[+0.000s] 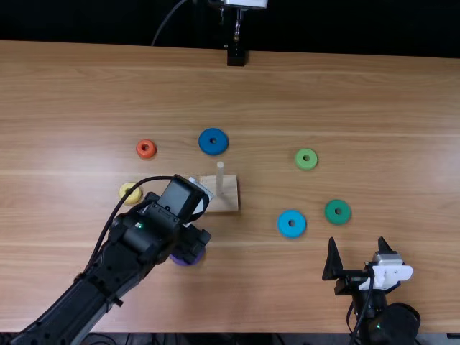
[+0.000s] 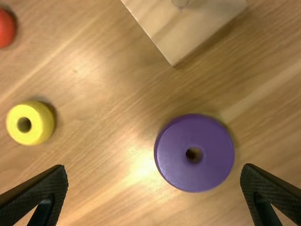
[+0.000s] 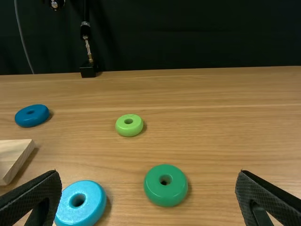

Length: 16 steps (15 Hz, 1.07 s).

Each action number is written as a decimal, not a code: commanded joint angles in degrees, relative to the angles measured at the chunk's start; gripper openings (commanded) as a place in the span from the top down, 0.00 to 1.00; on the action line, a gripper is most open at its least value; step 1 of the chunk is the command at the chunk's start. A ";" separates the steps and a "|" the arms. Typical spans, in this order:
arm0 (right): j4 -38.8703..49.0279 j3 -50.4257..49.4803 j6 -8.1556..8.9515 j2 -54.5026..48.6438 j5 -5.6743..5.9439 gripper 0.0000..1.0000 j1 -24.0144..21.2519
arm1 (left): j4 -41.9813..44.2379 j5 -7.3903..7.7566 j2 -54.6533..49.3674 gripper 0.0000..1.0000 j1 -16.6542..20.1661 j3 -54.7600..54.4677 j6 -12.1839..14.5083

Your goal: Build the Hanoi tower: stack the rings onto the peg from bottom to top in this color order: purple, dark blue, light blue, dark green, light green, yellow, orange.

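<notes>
Purple ring point(image 1: 188, 260) partly hidden beneath left arm point(image 1: 147, 237)

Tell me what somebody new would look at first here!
Probably the big black left arm, stretching in from the bottom left of the top view toward the bare wooden peg. Next might be the purple ring, lying flat on the table below that arm's open fingers. Then maybe the dark blue ring, bright against the wood, just beyond the peg.
</notes>
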 commanded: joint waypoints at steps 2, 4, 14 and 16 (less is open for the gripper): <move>-4.68 -2.76 -0.08 -0.73 -0.86 0.00 -0.74 | -0.10 1.76 1.57 0.00 -0.52 -1.12 0.06; -4.68 -2.76 -0.08 -0.73 -0.86 0.00 -0.74 | 0.53 5.45 2.89 0.00 -0.52 -2.97 0.06; -4.68 -2.76 -0.08 -0.73 -0.86 0.00 -0.74 | 0.74 10.40 7.19 0.00 -1.93 -6.22 0.06; -4.68 -2.76 -0.08 -0.73 -0.86 0.00 -0.74 | 1.80 10.51 7.46 0.00 -1.93 -6.31 0.06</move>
